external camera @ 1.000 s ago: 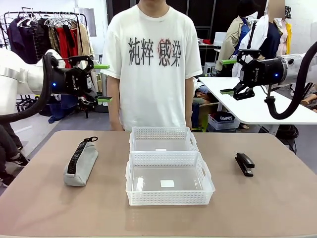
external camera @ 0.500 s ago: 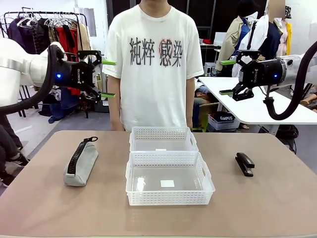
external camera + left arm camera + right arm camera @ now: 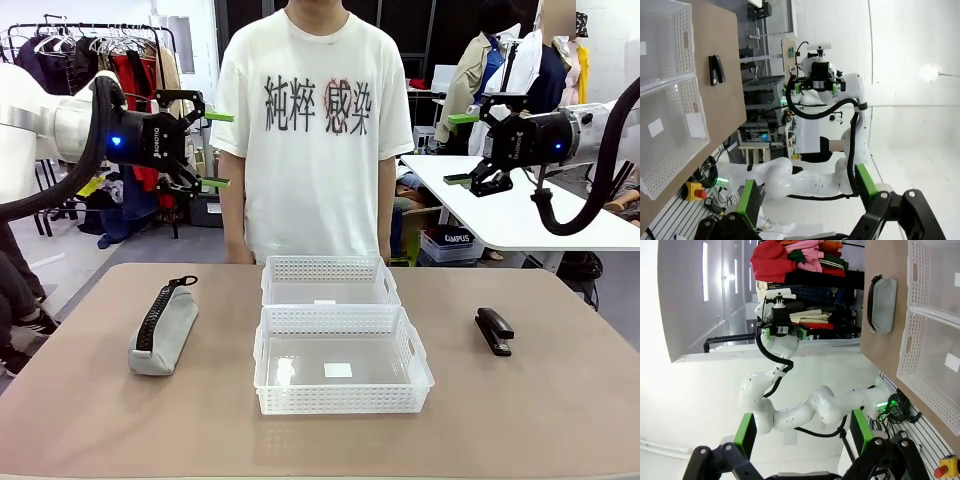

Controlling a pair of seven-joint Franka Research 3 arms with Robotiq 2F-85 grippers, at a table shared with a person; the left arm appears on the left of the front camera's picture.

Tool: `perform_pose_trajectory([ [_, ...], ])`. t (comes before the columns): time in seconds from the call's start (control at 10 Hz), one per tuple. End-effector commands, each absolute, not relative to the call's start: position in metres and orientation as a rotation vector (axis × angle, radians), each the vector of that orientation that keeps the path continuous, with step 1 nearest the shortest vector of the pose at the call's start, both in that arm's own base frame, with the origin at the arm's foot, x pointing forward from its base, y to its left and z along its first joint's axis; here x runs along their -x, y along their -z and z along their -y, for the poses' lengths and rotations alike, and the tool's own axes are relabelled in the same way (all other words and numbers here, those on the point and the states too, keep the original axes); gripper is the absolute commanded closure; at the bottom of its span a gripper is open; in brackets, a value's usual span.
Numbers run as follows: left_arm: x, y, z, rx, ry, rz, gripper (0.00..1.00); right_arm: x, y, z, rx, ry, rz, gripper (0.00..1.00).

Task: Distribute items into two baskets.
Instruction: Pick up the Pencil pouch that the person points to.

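Beyond the far basket (image 3: 330, 268), a person (image 3: 315, 130) stands between your left gripper (image 3: 215, 150) and right gripper (image 3: 460, 150), both jaws wide, empty. Your left wrist view adds a red button (image 3: 695, 192).

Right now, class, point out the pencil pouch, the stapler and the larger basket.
pencil pouch (image 3: 170, 335): front view, its grey fabric side.
stapler (image 3: 494, 332): front view, middle of its black body.
larger basket (image 3: 340, 398): front view, its near lattice wall.

A person (image 3: 315, 150) stands behind the table (image 3: 100, 420), near a clothes rack (image 3: 140, 65).
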State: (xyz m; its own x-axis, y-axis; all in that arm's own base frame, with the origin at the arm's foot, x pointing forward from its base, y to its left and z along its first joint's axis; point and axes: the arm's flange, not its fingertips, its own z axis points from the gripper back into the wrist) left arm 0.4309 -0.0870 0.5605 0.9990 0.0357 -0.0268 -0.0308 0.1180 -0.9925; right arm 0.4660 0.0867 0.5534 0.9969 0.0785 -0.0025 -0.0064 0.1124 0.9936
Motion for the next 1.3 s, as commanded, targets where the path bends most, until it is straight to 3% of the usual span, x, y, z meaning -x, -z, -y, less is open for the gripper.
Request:
perform_pose_trajectory([
  [0.0, -0.4292, -0.5695, 0.0866, 1.485, -0.056, 0.035, 0.0, -0.4706, -0.5577, -0.0806, -1.469, -0.106, -0.052, 0.0],
  [1.2, -0.4304, -0.5674, 0.0855, 1.481, -0.052, 0.024, 0.0, -0.4668, -0.556, -0.0854, -1.461, -0.079, -0.052, 0.0],
])
